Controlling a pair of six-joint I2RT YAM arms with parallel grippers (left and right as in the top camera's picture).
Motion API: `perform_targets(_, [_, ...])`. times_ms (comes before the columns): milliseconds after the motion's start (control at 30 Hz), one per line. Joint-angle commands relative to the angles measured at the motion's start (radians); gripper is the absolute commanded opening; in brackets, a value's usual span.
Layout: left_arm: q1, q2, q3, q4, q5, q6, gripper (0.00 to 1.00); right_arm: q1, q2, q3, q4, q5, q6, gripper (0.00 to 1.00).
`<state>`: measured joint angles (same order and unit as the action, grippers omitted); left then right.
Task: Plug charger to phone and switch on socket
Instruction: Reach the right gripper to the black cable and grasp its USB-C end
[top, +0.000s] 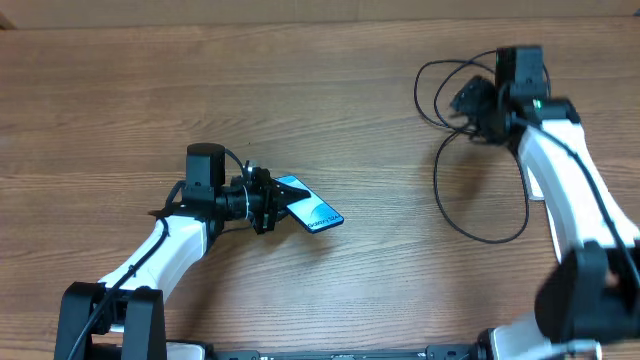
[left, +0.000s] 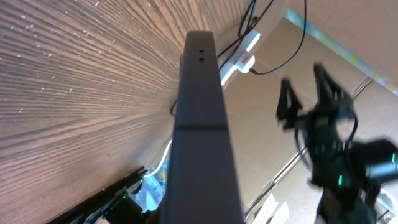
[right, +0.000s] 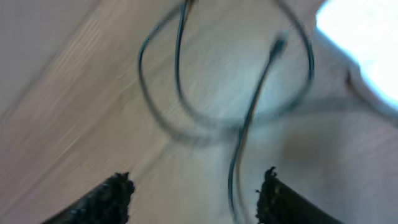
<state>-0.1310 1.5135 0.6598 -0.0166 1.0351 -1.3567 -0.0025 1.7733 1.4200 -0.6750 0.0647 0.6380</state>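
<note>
My left gripper is shut on the phone, holding it tilted above the table with its blue screen facing up. In the left wrist view the phone's dark edge fills the middle. The charger, a thin black cable, lies in loops at the far right. My right gripper is open above those loops. In the right wrist view the cable runs between the open fingers, and its small connector tip lies ahead. The white socket shows in the left wrist view.
The wooden table stretches left and back. A bright white shape at the top right of the right wrist view may be the socket. My right arm shows blurred in the left wrist view, beyond the phone.
</note>
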Motion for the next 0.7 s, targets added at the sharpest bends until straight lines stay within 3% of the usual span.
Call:
perform_targets(0, [-0.003,0.003,0.013,0.006,0.060,0.019,0.04,-0.030,0.113,0.066,0.068,0.092,-0.030,0.62])
perform_targets(333, [-0.002,0.003,0.013,0.006,0.063,0.018,0.04,-0.044,0.316,0.066,0.233,0.145,-0.029,0.58])
perform_targets(667, [-0.002,0.003,0.013,0.006,0.062,0.018,0.04,-0.043,0.381,0.066,0.225,0.196,-0.014,0.54])
